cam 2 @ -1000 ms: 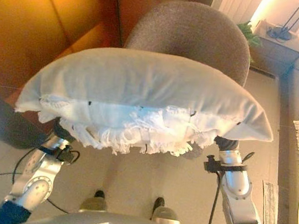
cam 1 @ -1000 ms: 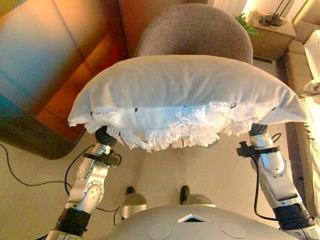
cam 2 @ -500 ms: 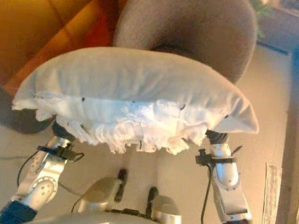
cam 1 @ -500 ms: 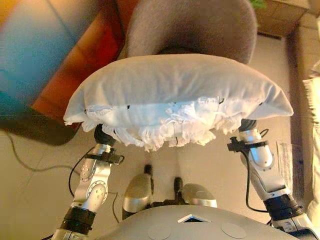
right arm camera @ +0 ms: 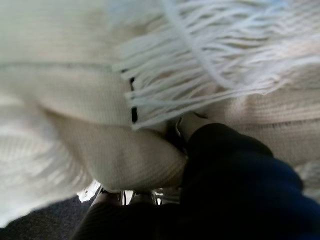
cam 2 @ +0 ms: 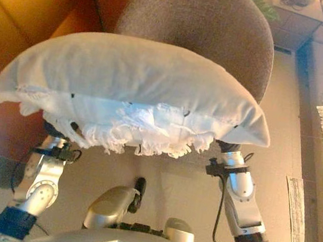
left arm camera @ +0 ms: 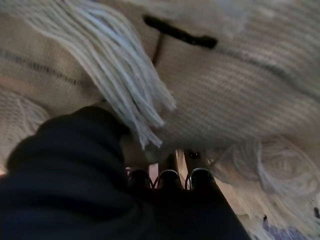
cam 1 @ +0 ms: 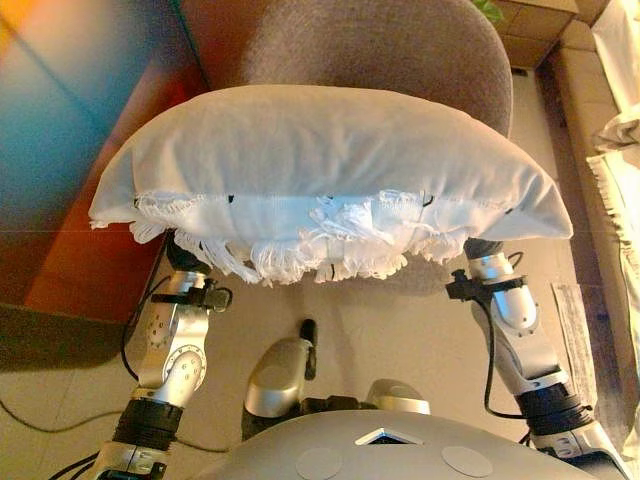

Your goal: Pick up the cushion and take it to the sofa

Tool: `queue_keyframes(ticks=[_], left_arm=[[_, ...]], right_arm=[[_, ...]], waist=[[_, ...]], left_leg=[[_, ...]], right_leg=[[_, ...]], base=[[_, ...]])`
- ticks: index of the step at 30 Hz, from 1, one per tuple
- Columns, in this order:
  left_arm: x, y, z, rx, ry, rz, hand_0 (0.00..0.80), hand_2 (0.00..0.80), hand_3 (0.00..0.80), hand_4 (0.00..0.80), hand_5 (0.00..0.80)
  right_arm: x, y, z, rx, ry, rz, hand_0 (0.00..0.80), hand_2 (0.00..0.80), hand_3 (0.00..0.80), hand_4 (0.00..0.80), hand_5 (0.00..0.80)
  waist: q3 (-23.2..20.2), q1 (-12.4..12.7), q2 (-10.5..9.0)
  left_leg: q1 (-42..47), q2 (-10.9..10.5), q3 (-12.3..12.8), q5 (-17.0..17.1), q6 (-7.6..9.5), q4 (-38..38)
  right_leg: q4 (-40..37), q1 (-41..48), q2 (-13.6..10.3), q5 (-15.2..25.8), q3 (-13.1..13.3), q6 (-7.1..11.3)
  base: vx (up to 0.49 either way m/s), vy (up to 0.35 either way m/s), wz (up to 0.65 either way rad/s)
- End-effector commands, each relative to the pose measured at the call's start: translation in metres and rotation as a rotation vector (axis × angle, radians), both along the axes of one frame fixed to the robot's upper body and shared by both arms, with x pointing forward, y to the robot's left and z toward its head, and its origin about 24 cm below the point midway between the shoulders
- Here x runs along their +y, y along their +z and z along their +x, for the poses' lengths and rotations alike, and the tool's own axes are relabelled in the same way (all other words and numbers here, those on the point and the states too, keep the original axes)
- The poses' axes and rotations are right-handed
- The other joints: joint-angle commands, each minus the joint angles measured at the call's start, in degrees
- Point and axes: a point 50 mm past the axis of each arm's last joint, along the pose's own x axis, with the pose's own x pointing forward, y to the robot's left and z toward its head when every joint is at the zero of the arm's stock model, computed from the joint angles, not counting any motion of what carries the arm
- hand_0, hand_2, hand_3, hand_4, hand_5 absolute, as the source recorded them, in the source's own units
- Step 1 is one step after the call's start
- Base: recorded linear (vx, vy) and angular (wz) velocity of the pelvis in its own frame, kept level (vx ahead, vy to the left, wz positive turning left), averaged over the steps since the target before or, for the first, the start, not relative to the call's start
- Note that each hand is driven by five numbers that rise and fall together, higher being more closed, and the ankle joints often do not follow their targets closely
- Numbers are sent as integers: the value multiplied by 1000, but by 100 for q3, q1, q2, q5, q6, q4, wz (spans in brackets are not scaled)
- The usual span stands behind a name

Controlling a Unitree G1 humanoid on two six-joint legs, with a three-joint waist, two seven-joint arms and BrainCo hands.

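A white cushion (cam 1: 320,165) with a fringed edge is held up in front of me, above the floor, between both arms. My left hand (left arm camera: 75,165) is under its left end and my right hand (right arm camera: 235,170) under its right end. Both wrist views show only the hands' dark covers pressed against the cushion's knit cloth (left arm camera: 240,85) and fringe (right arm camera: 200,65). A bed (cam 1: 622,60), pale with white cloth on it, runs along the far right edge.
The grey round-backed sofa (cam 1: 400,50) stands right behind the cushion. An orange-brown wooden cabinet (cam 1: 80,120) fills the left. A small side table (cam 2: 291,13) with a plant stands at the top right. Bare pale floor (cam 1: 400,320) lies below the cushion.
The whole picture has shifted, so the camera has moved. The cushion stays held the same way on both hands.
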Motion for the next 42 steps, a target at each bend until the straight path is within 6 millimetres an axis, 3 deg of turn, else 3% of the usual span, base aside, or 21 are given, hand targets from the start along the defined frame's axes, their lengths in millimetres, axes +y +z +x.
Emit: queue_keyframes(ticks=[1,3,4,7,10,13,14,18,21,22,24,26,28,30,32,33,34,35,38,42], left_arm=[[-24,25,3,-175,-157,54,800,800,800,800,800],[-20,26,4,-160,-137,64,800,800,800,800,800],[-18,26,4,-152,-121,65,800,800,800,800,800],[-18,28,3,-164,-125,62,800,800,800,800,800],[-21,31,1,-190,-156,66,800,800,800,800,800],[-25,32,3,-184,-175,76,800,800,800,800,800],[-25,31,3,-178,-177,78,800,800,800,800,800],[-19,27,2,-153,-152,77,800,800,800,800,800],[-19,25,1,-135,-141,60,800,800,800,800,800],[-19,24,1,-134,-134,66,800,800,800,800,800],[-17,23,-1,-124,-97,61,800,800,800,800,800],[-15,20,-1,-108,-46,41,800,800,800,800,800],[-14,12,2,-77,-8,36,800,800,800,800,800],[-19,9,4,-46,-7,42,800,800,800,800,800],[-24,5,7,-24,-18,56,800,800,800,800,800],[-27,5,10,-18,-24,62,800,800,800,800,800],[-32,0,15,4,-25,79,800,800,800,800,800],[-36,-3,20,24,-33,91,800,800,800,800,800],[-41,-15,29,91,-37,125,800,800,800,800,800],[-41,-33,30,199,-16,140,800,800,800,800,800]], right_arm=[[26,34,-5,-221,138,25,800,800,800,800,800],[23,34,-4,-209,138,27,800,800,800,800,800],[21,34,-4,-210,142,24,800,800,800,800,800],[19,36,-9,-231,152,19,800,800,800,800,800],[15,35,-8,-234,134,23,800,800,800,800,800],[17,35,-5,-231,108,16,800,800,800,800,800],[17,36,-4,-228,103,16,800,800,800,800,800],[14,35,-3,-208,117,9,800,800,800,800,800],[10,32,-2,-173,107,-9,800,800,800,800,800],[9,30,-1,-156,110,-18,800,800,800,800,800],[7,26,-1,-127,130,-20,800,800,800,800,800],[6,21,-1,-105,153,-29,800,800,800,800,800],[8,13,0,-87,148,-50,800,800,800,800,800],[8,10,3,-67,129,-54,800,800,800,800,800],[6,7,4,-44,104,-54,800,800,800,800,800],[7,5,5,-33,90,-53,800,800,800,800,800],[8,1,8,-12,77,-52,800,800,800,800,800],[11,-3,11,9,71,-38,800,800,800,800,800],[14,-23,15,99,64,-8,800,800,800,800,800],[21,-44,17,220,85,11,800,800,800,800,800]], waist=[[-914,-52,112],[-895,-38,127],[-840,-73,178],[-729,-178,291],[-672,-322,347],[-670,-506,368],[-674,-534,366],[-751,-557,316],[-828,-623,270],[-860,-647,265],[-874,-679,268],[-766,-641,192],[-619,-563,129],[-562,-512,127],[-542,-480,182],[-507,-484,200],[-530,-483,154],[-573,-513,202],[-769,-558,317],[-946,-565,404]], left_leg=[[-92,481,41,381,-344,-1001],[52,464,174,322,-351,-1052],[184,491,155,280,-372,-1079],[542,538,-48,177,-431,-1145],[870,576,-166,3,-464,-1252],[1156,576,-391,-339,-413,-1263],[1233,589,-437,-411,-405,-1256],[1438,720,-320,-628,-424,-1196],[1449,885,-201,-659,-532,-868],[1474,1020,-133,-560,-634,-683],[1284,1275,-94,-54,-842,103],[698,1402,-88,330,-868,1316],[50,1435,-21,369,-832,1949],[134,1427,133,322,-885,1179],[200,1323,96,527,-954,128],[108,1305,28,743,-1002,48],[208,1169,-113,430,-895,-54],[521,1147,-99,299,-861,-569],[1045,1117,-138,181,-922,-1254],[1330,1145,-27,61,-923,-1555]], right_leg=[[-732,-288,453,1313,-461,89],[-1347,-518,238,1238,-1027,57],[-1651,-731,243,1087,-1178,-32],[-2204,-1228,211,1109,-1303,-218],[-2936,-1440,64,1444,-959,-171],[-3378,-1701,-106,1963,-246,-40],[-3413,-1722,-128,2025,-148,-10],[-3545,-1550,-162,1918,-355,42],[-3536,-1393,-47,1795,-258,-86],[-3549,-1345,-7,1738,-282,-175],[-3542,-1270,132,1650,-232,-357],[-3466,-1156,195,1554,-243,-563],[-3374,-1006,219,1459,-335,-670],[-3449,-840,197,1394,-484,-591],[-3611,-700,185,1366,-544,-510],[-3626,-639,195,1341,-521,-519],[-3702,-662,86,1378,-498,-463],[-3727,-666,55,1393,-565,-424],[-3902,-592,8,1466,-676,-358],[-3902,-576,-37,1455,-707,-280]], base=[[408,87,18],[345,54,11],[255,5,0],[227,-32,11],[281,-74,17],[354,-137,37],[353,-182,51],[329,-218,29],[339,-230,-8],[312,-206,-8],[241,-209,-11],[179,-241,-9],[176,-172,3],[208,4,10],[176,101,20],[116,93,22],[123,101,15],[159,112,16],[199,70,15],[222,43,12]])
